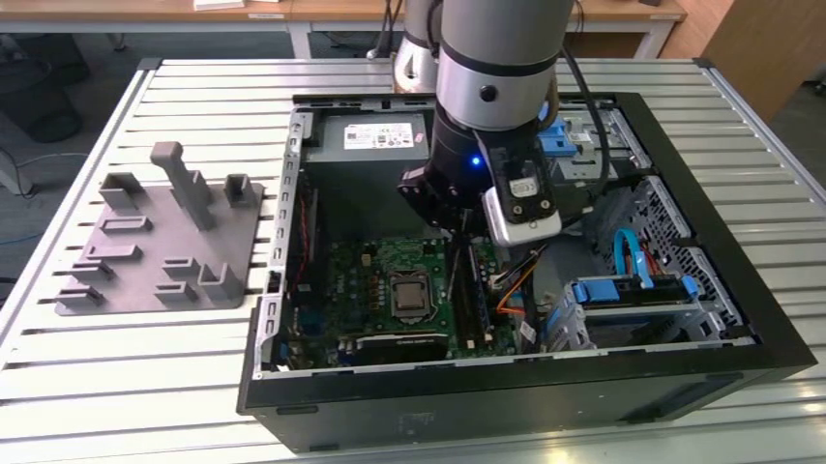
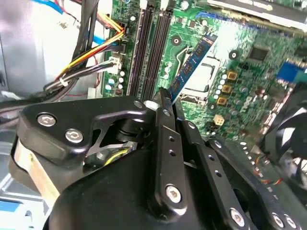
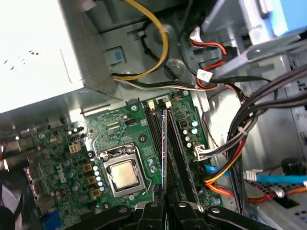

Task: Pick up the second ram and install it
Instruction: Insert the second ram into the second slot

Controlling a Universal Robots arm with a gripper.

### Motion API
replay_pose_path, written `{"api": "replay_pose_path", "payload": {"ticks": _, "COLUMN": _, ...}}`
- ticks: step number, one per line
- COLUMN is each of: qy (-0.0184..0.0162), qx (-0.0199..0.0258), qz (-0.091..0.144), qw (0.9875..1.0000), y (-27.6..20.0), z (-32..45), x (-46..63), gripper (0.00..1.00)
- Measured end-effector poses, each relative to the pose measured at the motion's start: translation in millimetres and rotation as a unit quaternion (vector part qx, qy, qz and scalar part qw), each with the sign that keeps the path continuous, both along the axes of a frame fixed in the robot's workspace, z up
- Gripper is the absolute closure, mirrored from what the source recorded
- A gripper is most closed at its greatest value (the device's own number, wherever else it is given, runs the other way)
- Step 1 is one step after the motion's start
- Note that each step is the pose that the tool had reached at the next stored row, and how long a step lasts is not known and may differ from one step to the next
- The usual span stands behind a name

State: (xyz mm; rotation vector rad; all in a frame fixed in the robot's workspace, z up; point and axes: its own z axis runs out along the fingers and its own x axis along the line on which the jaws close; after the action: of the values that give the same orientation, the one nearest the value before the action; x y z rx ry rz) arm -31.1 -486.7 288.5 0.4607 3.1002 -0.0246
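While clamped in the gripper, second ram (edge-on) above black slots, cables just beside.

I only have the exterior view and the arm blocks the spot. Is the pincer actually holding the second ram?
Observer: Yes. In the second wrist view the pincer is shut on the second ram, a blue stick.
Operator: Is it lined up with the slots?
Observer: In the first wrist view it shows edge-on, running at a slight angle to the long black slots. I cannot tell whether it is seated.
Operator: Any cables in the way?
Observer: The cable bundle lies beside the slots, on the side away from the processor socket, apart from the stick.
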Motion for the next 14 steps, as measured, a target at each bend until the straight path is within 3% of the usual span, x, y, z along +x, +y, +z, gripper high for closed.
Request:
{"api": "replay_pose_path", "payload": {"ticks": 3, "qy": 0.0, "qx": 0.0, "qz": 0.028, "qw": 0.9996, "y": 0.0, "z": -0.4, "x": 0.0, "gripper": 0.86}}
{"api": "replay_pose_path", "payload": {"ticks": 7, "qy": 0.0, "qx": 0.0, "qz": 0.064, "qw": 0.998, "y": 0.0, "z": -0.9, "x": 0.0, "gripper": 0.86}}
{"api": "replay_pose_path", "payload": {"ticks": 11, "qy": 0.0, "qx": 0.0, "qz": 0.1, "qw": 0.995, "y": 0.0, "z": -1.3, "x": 0.0, "gripper": 0.86}}
{"api": "replay_pose_path", "payload": {"ticks": 14, "qy": 0.0, "qx": -0.0001, "qz": 0.127, "qw": 0.9919, "y": 0.0, "z": -1.6, "x": 0.0, "gripper": 0.86}}
